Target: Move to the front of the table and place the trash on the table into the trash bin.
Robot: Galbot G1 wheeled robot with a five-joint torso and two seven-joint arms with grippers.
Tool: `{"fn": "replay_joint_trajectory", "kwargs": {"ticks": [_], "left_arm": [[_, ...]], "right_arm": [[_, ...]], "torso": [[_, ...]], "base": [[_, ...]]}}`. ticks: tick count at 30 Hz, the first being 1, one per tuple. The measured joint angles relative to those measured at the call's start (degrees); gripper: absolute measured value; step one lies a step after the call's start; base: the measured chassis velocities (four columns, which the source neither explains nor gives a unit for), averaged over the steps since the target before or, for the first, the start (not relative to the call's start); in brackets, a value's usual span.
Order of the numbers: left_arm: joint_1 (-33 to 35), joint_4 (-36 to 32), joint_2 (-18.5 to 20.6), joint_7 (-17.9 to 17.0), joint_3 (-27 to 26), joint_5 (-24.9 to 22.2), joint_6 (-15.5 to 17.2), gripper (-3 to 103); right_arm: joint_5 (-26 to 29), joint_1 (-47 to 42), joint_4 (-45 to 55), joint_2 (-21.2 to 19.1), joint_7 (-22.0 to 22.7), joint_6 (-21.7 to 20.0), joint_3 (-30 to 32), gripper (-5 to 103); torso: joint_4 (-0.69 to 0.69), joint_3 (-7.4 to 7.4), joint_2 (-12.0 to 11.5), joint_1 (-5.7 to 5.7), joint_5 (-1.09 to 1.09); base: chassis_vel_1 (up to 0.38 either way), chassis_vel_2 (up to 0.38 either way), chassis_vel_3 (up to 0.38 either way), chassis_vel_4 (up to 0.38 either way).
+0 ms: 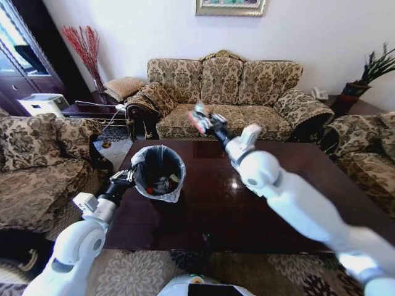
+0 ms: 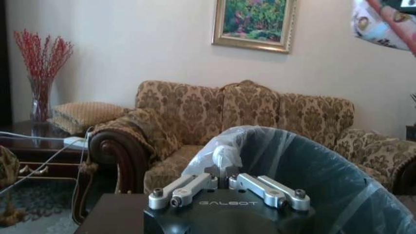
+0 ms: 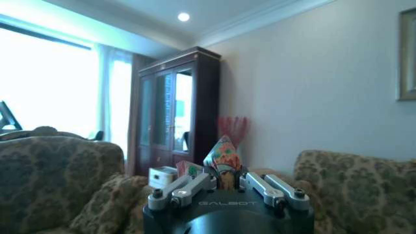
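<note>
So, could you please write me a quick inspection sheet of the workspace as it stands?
Surface: table, dark and glossy, bare top.
Job's things: bin on the table's left part, litter inside; wrapper held aloft.
Clutter: nothing seen on the table.
Grippers: left gripper shut on the bin's liner; right gripper raised, shut on the wrapper.
Cables: white cords by the side table.
Surroundings: sofa, armchairs, framed painting.

table: table point(image 1: 278, 203), dark and glossy, across the frame's middle
on it: trash bin point(image 1: 158, 173), left of centre
</note>
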Motion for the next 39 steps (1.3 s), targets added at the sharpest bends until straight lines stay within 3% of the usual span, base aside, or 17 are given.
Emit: {"fn": "replay_joint_trajectory", "kwargs": {"ticks": [4, 8, 14, 16, 19, 23, 27, 29, 34, 39], "left_arm": [[-0.2, -0.4, 0.2, -0.1, 0.1, -0.1, 0.2, 3], [0.0, -0.5, 0.1, -0.1, -0.1, -0.2, 0.2, 3], [0.0, -1.1, -0.3, -0.2, 0.1, -0.2, 0.3, 3], [0.0, -1.1, -0.3, -0.2, 0.1, -0.3, 0.3, 3], [0.0, -1.2, -0.3, -0.2, 0.1, -0.3, 0.3, 3], [0.0, -1.2, -0.5, -0.2, 0.1, -0.3, 0.3, 3], [-0.2, -1.5, -0.9, -0.1, 0.1, -0.3, 0.3, 3], [-0.2, -1.6, -0.9, -0.1, 0.0, -0.3, 0.3, 3], [-0.2, -1.8, -1.2, -0.1, -0.1, -0.3, 0.3, 3], [0.0, -2.2, -1.3, -0.1, -0.1, -0.2, 0.3, 3]], "right_arm": [[-1.2, 1.2, -0.2, 1.6, -0.1, 0.1, -7.0, 9], [-4.1, -0.3, 0.1, 0.6, -3.2, -0.5, -10.8, 6], [-9.8, -2.4, -2.8, 1.7, -5.1, -0.2, -13.7, 30], [-10.1, -2.4, -3.3, 2.3, -5.3, -0.2, -13.9, 30], [-10.4, -1.9, -4.7, 3.7, -5.5, 0.0, -14.0, 46], [-10.4, -1.3, -5.9, 4.8, -5.5, 0.1, -13.9, 57], [-10.4, -0.8, -6.6, 5.2, -5.5, 0.2, -13.8, 79], [-10.4, -0.8, -6.6, 5.2, -5.5, 0.2, -13.8, 79], [-10.3, -0.7, -6.4, 4.7, -5.4, 0.2, -13.7, 98], [-10.3, -0.8, -6.2, 4.2, -4.3, 0.3, -12.3, 100]], "torso": [[0.02, 0.01, 0.0, 0.01, 0.01], [0.00, 0.00, 0.0, 0.01, 0.00], [-0.01, 0.00, 0.0, 0.00, 0.02], [-0.01, 0.00, 0.0, 0.01, 0.01], [0.00, 0.00, 0.0, 0.00, 0.00], [0.01, 0.00, 0.0, 0.00, 0.00], [0.00, 0.01, 0.0, 0.01, 0.01], [0.00, 0.00, 0.0, 0.00, 0.01], [0.00, 0.01, 0.0, 0.00, 0.01], [0.00, 0.01, 0.0, 0.00, 0.01]], "base": [[0.000, 0.000, 0.000, 0.000], [0.000, 0.000, 0.000, 0.000], [0.000, 0.000, 0.000, 0.000], [0.000, 0.000, 0.000, 0.000], [0.000, 0.000, 0.000, 0.000], [0.000, 0.000, 0.000, 0.000], [0.000, 0.000, 0.000, 0.000], [0.000, 0.000, 0.000, 0.000], [0.000, 0.000, 0.000, 0.000], [0.000, 0.000, 0.000, 0.000]]}}
